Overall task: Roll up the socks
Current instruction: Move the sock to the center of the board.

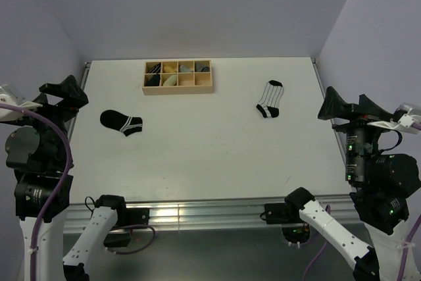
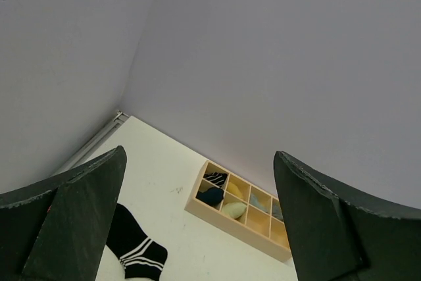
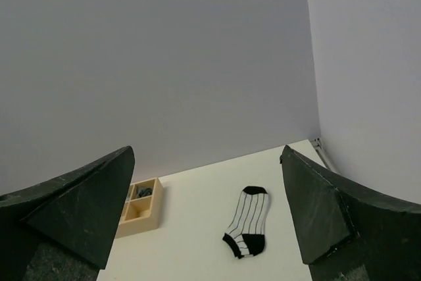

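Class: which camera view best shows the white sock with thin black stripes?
The right wrist view: the white sock with thin black stripes lies whole and largest there, stripes and black ends clear. The top external view shows it whole but smaller, right of the wooden compartment box. The left wrist view misses it.

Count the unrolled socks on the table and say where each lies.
2. The black sock lies on the left half; the white striped sock lies on the right half, right of the wooden organizer. More may sit hidden in its compartments.
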You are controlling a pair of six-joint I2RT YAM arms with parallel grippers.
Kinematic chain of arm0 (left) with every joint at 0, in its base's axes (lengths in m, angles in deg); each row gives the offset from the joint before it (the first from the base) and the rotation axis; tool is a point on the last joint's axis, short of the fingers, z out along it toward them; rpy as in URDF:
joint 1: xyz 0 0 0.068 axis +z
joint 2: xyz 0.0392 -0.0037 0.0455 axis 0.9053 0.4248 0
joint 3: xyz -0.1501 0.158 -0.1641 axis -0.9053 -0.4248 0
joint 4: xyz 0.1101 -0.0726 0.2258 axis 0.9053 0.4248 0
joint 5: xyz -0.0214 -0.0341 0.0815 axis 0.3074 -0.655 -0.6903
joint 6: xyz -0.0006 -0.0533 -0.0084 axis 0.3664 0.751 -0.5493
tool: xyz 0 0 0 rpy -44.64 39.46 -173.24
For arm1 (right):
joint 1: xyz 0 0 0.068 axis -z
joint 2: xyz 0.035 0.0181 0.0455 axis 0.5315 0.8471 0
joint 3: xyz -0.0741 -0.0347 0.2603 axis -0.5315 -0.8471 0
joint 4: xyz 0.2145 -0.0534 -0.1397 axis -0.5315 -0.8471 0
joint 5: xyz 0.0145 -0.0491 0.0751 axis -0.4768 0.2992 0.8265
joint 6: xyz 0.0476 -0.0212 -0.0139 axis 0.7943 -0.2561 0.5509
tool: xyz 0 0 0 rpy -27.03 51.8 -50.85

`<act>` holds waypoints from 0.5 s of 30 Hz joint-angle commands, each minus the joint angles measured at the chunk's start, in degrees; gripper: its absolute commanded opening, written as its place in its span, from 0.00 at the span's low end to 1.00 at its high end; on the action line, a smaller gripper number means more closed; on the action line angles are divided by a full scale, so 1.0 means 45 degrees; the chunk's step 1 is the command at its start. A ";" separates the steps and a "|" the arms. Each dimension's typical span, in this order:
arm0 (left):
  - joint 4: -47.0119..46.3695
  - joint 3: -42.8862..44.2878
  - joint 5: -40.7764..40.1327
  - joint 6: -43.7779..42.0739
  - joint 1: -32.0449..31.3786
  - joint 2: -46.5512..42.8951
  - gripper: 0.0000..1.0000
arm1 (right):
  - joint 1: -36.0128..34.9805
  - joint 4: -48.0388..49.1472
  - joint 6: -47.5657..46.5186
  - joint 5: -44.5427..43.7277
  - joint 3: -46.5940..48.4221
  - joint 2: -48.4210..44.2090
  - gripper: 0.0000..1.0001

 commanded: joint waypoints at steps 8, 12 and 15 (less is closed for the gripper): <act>0.0074 -0.0853 0.0951 0.0703 0.0054 0.0775 0.99 | 0.0070 -0.0457 0.1623 0.3037 -0.0147 0.1617 1.00; 0.0445 -0.0992 0.1967 0.0567 0.0054 0.1594 1.00 | 0.0070 -0.1044 0.2657 0.4700 -0.0263 0.3510 1.00; 0.0719 -0.1167 0.2436 0.0509 0.0054 0.2024 0.99 | 0.0090 -0.1084 0.3537 0.5811 -0.0303 0.5151 1.00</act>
